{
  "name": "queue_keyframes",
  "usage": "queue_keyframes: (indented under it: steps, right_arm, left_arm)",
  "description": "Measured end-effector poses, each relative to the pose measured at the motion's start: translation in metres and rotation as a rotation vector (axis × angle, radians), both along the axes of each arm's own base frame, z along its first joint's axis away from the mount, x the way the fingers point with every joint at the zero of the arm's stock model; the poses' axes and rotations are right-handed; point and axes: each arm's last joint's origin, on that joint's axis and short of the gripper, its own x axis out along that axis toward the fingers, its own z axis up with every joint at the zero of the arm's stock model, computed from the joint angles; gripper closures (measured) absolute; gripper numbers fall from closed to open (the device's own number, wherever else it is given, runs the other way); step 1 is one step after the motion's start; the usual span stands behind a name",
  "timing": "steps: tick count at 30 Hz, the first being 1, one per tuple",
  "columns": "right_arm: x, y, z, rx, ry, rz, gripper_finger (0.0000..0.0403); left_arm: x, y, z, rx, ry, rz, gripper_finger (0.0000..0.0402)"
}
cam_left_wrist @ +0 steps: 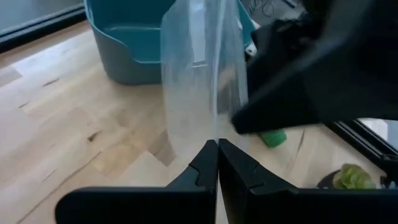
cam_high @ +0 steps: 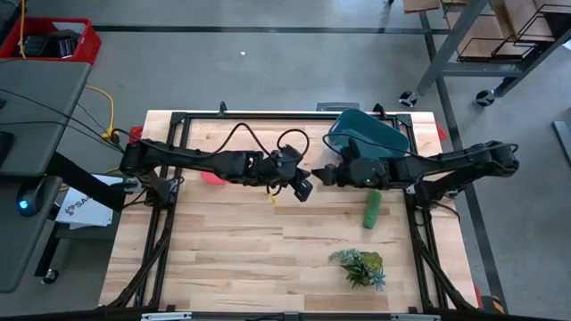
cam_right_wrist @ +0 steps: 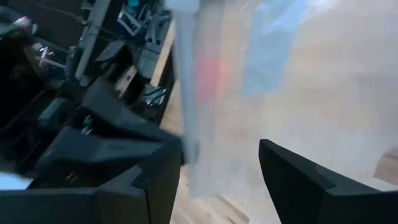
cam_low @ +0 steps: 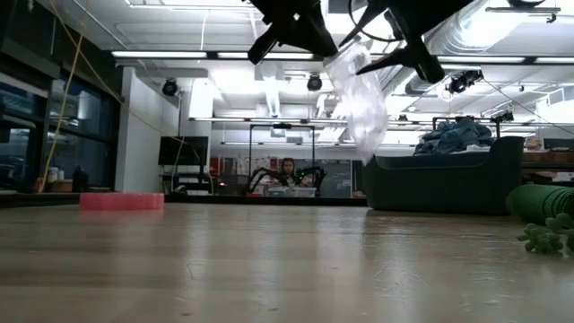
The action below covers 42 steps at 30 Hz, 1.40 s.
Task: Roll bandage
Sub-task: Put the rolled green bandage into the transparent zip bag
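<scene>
Pale wooden table (cam_low: 269, 269) planks lie nearest; the left gripper (cam_left_wrist: 217, 163) pinches a clear plastic bag (cam_left_wrist: 199, 74), the right gripper (cam_right_wrist: 217, 163) gapes, the green cylindrical bandage (cam_high: 371, 209) lies beside the teal tub (cam_high: 370, 129).

Both grippers meet above mid-table, the left gripper (cam_high: 303, 185) holding a clear plastic bag (cam_low: 357, 94) between the right gripper's open fingers. Bare wood lies open in front; the teal tub (cam_high: 370, 132), bandage (cam_high: 371, 209) and plant sprig (cam_high: 359, 267) crowd the right side.

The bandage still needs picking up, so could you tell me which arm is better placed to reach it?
Probably the right. The bandage lies just below the right gripper, whose fingers are open, while the left gripper is shut on the bag.
</scene>
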Motion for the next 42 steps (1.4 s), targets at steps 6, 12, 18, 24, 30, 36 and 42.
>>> queue_keyframes:
  steps: [6, 12, 18, 24, 30, 36, 42]
  right_arm:
    - [-0.004, -0.001, -0.006, 0.04, 0.053, -0.05, 0.0194]
    - [-0.008, -0.002, -0.011, 0.086, 0.089, -0.117, 0.02]
    - [-0.009, -0.003, -0.012, 0.085, 0.101, -0.148, 0.0294]
    - [-0.012, 0.0, -0.015, 0.1, 0.13, -0.148, 0.039]
    - [-0.016, 0.004, -0.019, 0.117, 0.173, -0.158, 0.0397]
    - [-0.012, 0.005, -0.014, 0.103, 0.127, -0.127, 0.0397]
    - [-0.021, 0.004, -0.008, 0.059, 0.146, -0.08, 0.0367]
  left_arm:
    - [0.0, 0.0, 0.0, 0.018, 0.009, -0.004, 0.0401]
    - [0.001, -0.001, 0.002, 0.014, -0.017, -0.013, 0.0401]
    - [0.002, -0.004, 0.003, 0.002, -0.031, -0.013, 0.0401]
    - [-0.003, -0.002, -0.003, 0.072, 0.049, 0.032, 0.0401]
    - [-0.008, 0.007, -0.007, 0.107, 0.125, 0.065, 0.0401]
    - [-0.006, 0.008, -0.006, 0.099, 0.104, 0.071, 0.0401]
    - [-0.007, 0.012, -0.007, 0.084, 0.108, 0.088, 0.0401]
